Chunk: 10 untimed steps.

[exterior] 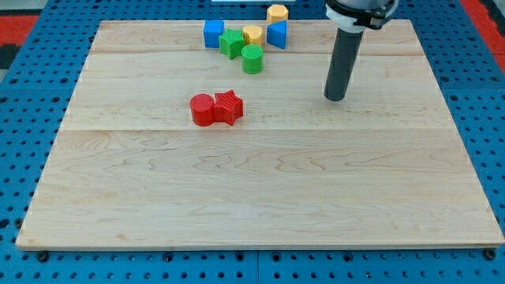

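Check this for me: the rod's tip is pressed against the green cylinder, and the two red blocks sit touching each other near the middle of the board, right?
Not quite. In the camera view my tip touches no block; it stands on bare wood to the view's right of the green cylinder, with a clear gap between them. The rest holds: the red cylinder and the red star-shaped block sit touching each other near the middle of the board.

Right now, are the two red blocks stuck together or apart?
Together. The red cylinder and red star touch side by side, no gap showing. My tip stands off to the view's right.
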Tool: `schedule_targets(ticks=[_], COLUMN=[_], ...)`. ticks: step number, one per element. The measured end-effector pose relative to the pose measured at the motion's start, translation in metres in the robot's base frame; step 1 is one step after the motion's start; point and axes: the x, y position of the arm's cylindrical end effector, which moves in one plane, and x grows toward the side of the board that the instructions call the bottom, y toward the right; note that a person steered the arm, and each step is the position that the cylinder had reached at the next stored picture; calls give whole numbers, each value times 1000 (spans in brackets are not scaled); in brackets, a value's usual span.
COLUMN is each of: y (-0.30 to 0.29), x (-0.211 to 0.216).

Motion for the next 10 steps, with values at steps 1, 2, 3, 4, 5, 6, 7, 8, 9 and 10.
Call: schedule_targets(ticks=[1, 2, 3, 4, 5, 6, 7, 8, 9, 10], y=[0, 0, 0, 0, 0, 0, 0, 0, 0, -2], x=[-24, -51, -74, -91, -107, -123, -142, -159, -175, -174])
